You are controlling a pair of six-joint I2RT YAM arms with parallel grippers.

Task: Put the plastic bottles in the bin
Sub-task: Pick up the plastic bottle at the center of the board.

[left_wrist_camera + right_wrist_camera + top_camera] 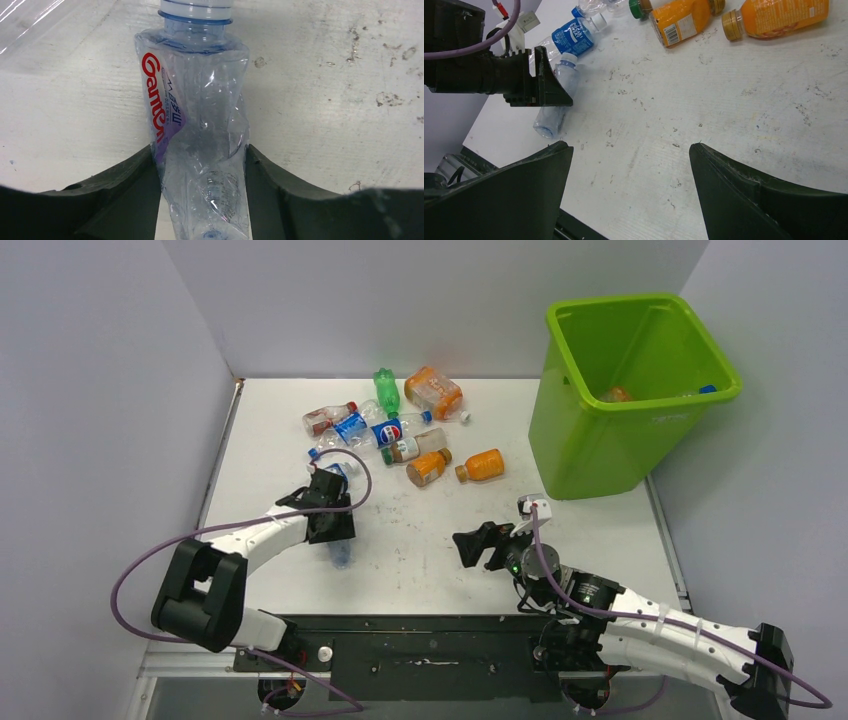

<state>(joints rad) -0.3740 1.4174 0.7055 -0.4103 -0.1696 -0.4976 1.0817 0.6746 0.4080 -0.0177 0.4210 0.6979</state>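
Bottles (400,425) lie in a loose heap at the far middle of the table (440,570) in the overhead view, among them a green bottle (386,390) and, at the heap's near edge, an orange bottle (483,465). The lime-green bin (590,450) stands upright at the far right, well apart from the heap, and we make out an orange shape and a blue cap low inside it. From above we see the left gripper (338,536) low over a clear bottle (341,553) that lies apart from the heap on the near left, but its body hides how the jaws stand. The right gripper (472,546) hangs over bare table near the middle, holding nothing. The left wrist camera supplies what the overhead lacks: the left gripper (199,150) sets one of its fingers (125,200) against each side of the clear bottle (200,110), clamped on its crumpled body, with red lettering on the left and the blue neck ring pointing away. Through the right wrist camera we see the right gripper (630,146) with jaws wide apart and only scuffed tabletop between them. From the side it also shows the left gripper (546,89) straddling the clear bottle (548,121), which lies flat on the table, with a blue-labelled bottle (574,35) just beyond.
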